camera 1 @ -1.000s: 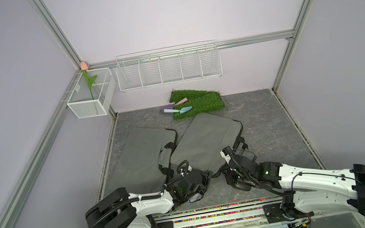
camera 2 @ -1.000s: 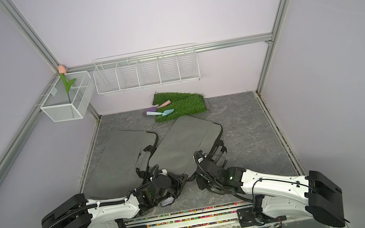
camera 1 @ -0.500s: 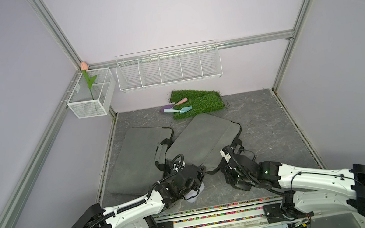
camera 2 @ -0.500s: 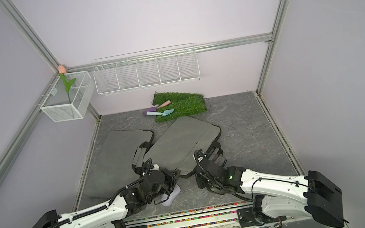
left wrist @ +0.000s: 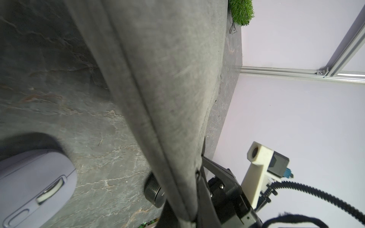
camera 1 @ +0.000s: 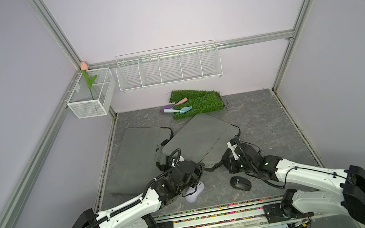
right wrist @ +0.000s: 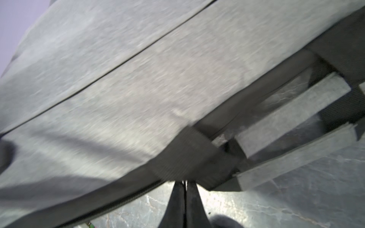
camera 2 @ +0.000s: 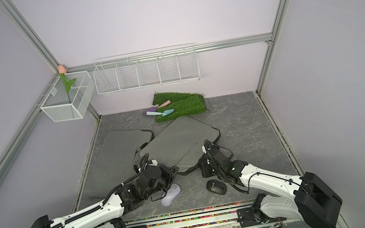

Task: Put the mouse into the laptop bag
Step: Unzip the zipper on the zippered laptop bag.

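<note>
The left gripper (camera 1: 198, 168) and right gripper (right wrist: 183, 184) are clamped on the hem of the bag (camera 1: 199, 136); it should be lifted evenly, opening toward the white mouse (camera 1: 193, 195).

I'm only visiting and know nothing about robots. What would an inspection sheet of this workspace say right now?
Surface: dark stone-look table, no spills seen.
Job's things: white mouse and black mouse lie on the table, outside the bag; a second bag lies flat beside it.
Clutter: grass mat at the back, with small trowels at its edge.
Grippers: left gripper is shut, apparently on the bag's near edge; right gripper is shut on its strap.
Cables: black cables loop over both wrists; no snag seen.
Surroundings: lilac walls, with a wire rack and a basket holding a tulip.
</note>
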Motion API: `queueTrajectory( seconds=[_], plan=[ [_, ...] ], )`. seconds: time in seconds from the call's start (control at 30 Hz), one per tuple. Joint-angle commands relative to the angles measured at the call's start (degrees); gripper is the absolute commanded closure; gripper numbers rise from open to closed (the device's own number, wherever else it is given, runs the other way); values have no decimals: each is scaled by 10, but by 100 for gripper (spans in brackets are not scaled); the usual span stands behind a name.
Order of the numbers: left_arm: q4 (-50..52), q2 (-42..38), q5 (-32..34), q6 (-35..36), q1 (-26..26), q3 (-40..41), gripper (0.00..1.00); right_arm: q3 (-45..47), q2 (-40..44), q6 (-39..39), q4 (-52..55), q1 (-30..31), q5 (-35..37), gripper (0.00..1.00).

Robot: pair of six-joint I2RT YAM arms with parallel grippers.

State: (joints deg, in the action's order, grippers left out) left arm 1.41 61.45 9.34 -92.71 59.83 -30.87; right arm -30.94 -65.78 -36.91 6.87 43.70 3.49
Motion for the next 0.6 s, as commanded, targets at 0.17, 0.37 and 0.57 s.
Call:
queueTrajectory(
  seconds=[0.17,0.37,0.57],
  plan=[
    [20,-60,77,12,-27,-38,100,39,-8,-18,75,-111,57,94],
    [80,-97,77,28,-41,-66,100,31,-31,-3,67,-179,36,94],
    [119,-143,78,28,-51,-63,100,14,-83,7,40,-256,1,94]
  ],
)
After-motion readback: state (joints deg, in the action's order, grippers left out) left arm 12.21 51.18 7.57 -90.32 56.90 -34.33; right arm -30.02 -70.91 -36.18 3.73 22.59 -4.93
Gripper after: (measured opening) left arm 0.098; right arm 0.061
